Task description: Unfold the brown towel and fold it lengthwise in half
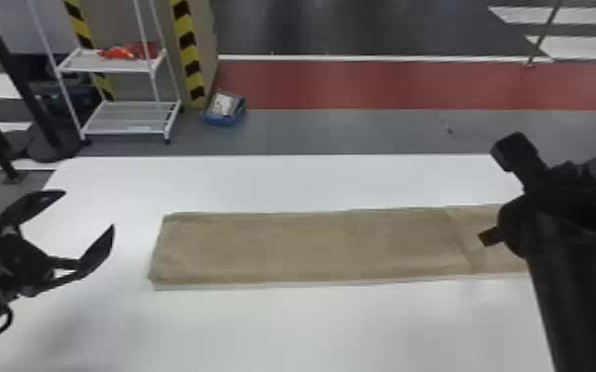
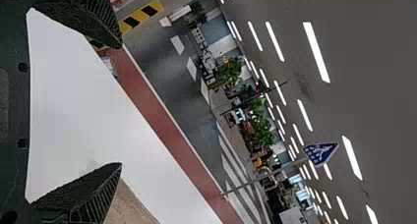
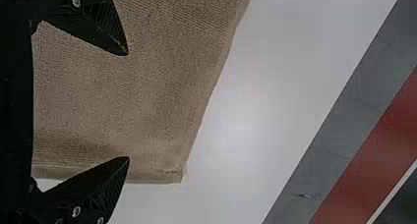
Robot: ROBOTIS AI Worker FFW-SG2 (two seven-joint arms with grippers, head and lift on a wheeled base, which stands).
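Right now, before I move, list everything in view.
Brown towel: one, brown, strip across table
Table: one, white, under towel
Cart: one, white, floor beyond table, left
Red items: count unclear, on cart's top shelf
Box: one, blue, floor beside cart
Striped bands: two, yellow-black, by cart
Posts: two, dark, far left
Floor band: one, red, beyond table
Sign: one, blue-white, background
Plants: several, green, background
Ceiling lights: many, white, overhead
Left pincer: one, black, open, left of towel
Right pincer: one, black, open, above towel's right end
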